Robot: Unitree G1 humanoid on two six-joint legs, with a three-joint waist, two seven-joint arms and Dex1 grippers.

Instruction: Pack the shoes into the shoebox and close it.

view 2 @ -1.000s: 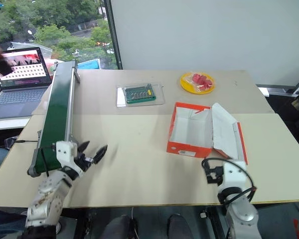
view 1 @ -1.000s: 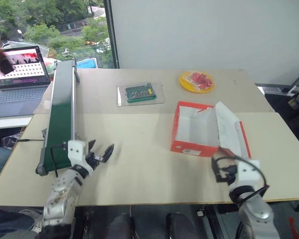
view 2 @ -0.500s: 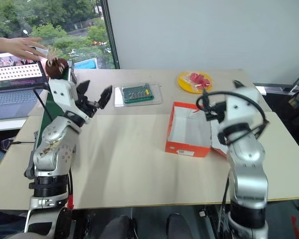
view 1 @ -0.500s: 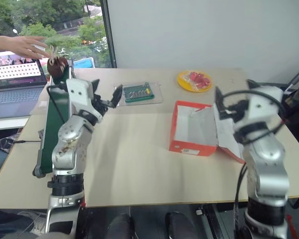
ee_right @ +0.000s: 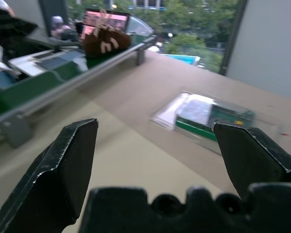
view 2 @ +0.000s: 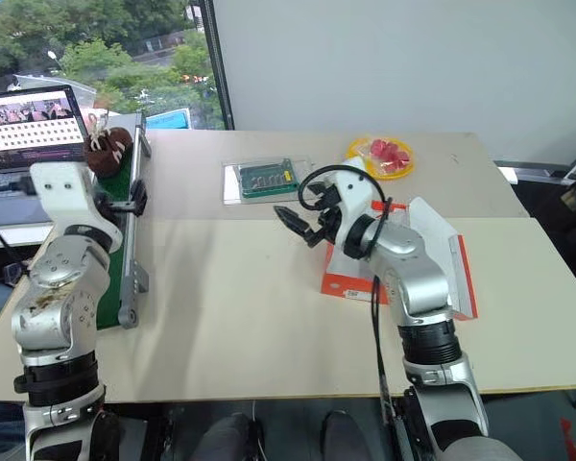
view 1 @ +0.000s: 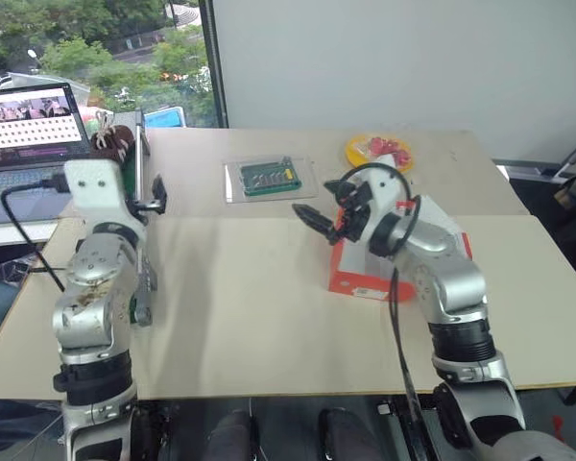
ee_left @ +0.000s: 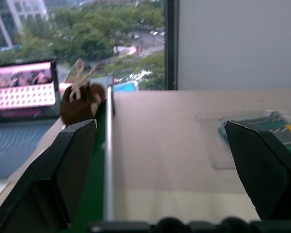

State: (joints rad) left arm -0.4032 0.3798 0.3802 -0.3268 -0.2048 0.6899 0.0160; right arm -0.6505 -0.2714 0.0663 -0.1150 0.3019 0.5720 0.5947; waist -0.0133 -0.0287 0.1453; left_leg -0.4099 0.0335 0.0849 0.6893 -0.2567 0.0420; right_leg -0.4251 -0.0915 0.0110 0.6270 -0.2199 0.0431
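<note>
A shoe sits at the far end of the green belt, beside the laptop. The left gripper is wide open and empty, facing it. A clumsy grasp could push the shoe off the belt's edge. The right gripper, also open and empty, hangs over free table left of the box, so its arm could knock the box.

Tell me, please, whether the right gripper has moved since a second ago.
Yes. The right gripper has risen from the table's near edge and swung toward the robot's left; it is now just past the shoebox, on the clear tray's side.
</note>
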